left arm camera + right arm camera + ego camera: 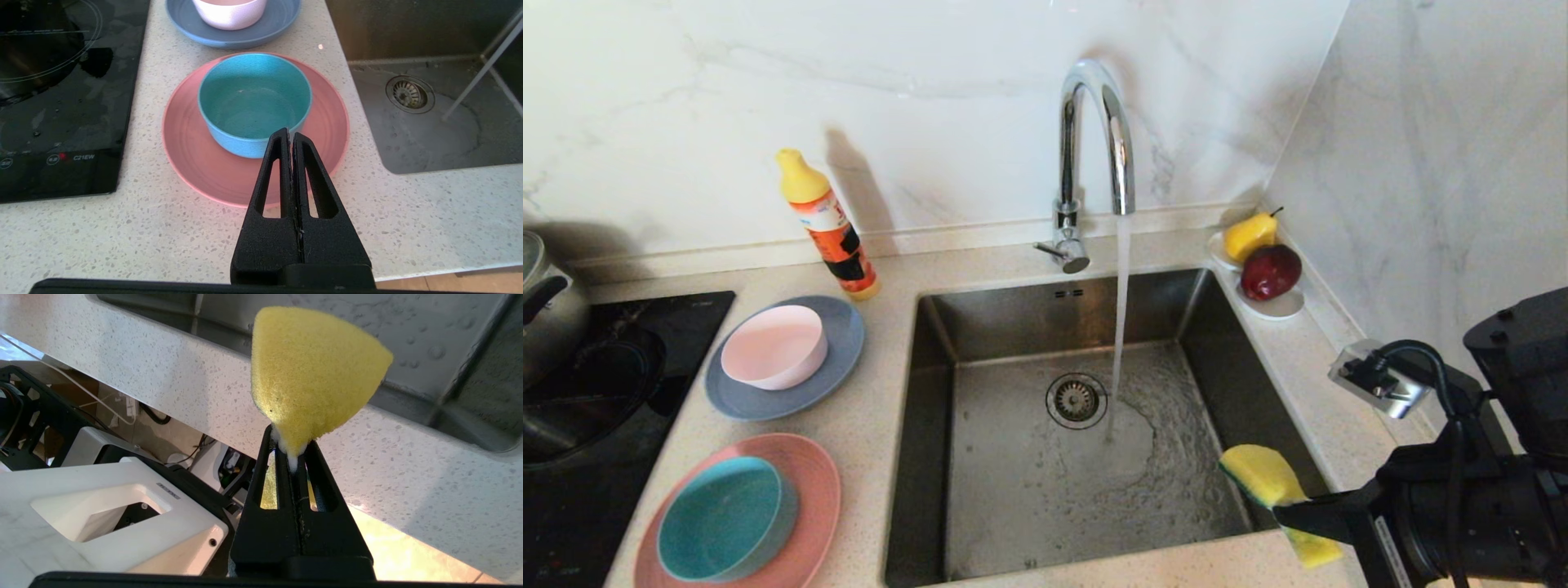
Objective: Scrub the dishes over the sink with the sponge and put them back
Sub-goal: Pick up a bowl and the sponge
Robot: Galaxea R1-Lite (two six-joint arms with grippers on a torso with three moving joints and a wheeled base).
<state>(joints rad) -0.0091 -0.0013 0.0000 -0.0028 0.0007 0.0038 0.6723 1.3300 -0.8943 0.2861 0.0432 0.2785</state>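
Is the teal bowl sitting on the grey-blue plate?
No, the teal bowl sits on the larger salmon-pink plate; the grey-blue plate holds the pale pink bowl.

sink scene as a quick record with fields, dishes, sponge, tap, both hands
sink: steel basin, wet floor, no dish inside
faucet: running, stream lands beside the drain strainer
sponge: yellow, pinched in the right hand at the sink's near right corner
left hand: shut, empty, hanging above the salmon-pink plate
teal bowl: on the salmon-pink plate
pale pink bowl: on the grey-blue plate
dishes: all four on the counter left of the sink
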